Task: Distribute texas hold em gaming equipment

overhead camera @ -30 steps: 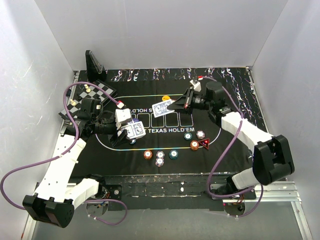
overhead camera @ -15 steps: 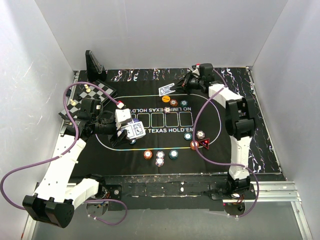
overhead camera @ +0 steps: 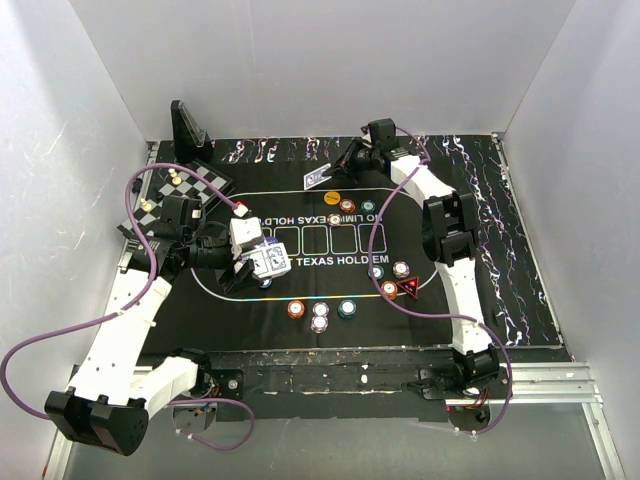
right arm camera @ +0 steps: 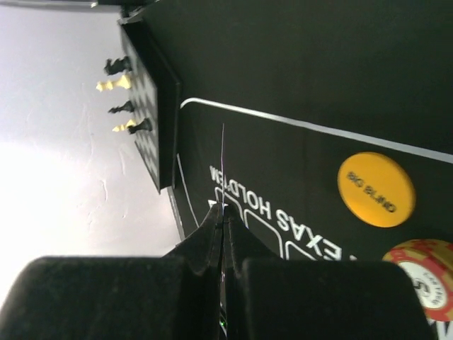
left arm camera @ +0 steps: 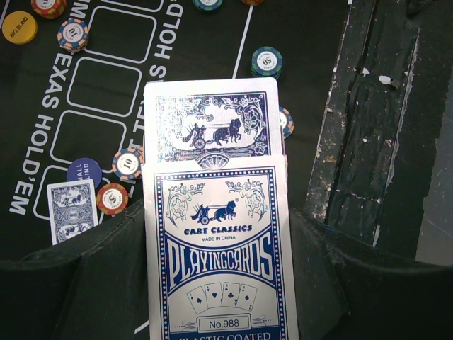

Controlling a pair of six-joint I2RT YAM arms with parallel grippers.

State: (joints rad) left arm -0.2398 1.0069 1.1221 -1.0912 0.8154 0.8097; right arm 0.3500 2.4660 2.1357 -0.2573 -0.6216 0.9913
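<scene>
While chips (overhead camera: pixel 320 310) and one card (left arm camera: pixel 71 210) lay on the mat (overhead camera: pixel 230 310), the right gripper (right arm camera: pixel 221 212) pinched a second card (overhead camera: pixel 318 179) near its far edge and the left gripper (overhead camera: pixel 256 266) clamped the card box (left arm camera: pixel 216 248), so dealing seemed barely begun.

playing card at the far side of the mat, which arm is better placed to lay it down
Right. The right gripper is shut on the playing card, near the yellow disc. The left gripper is shut on the card box, near left.
</scene>
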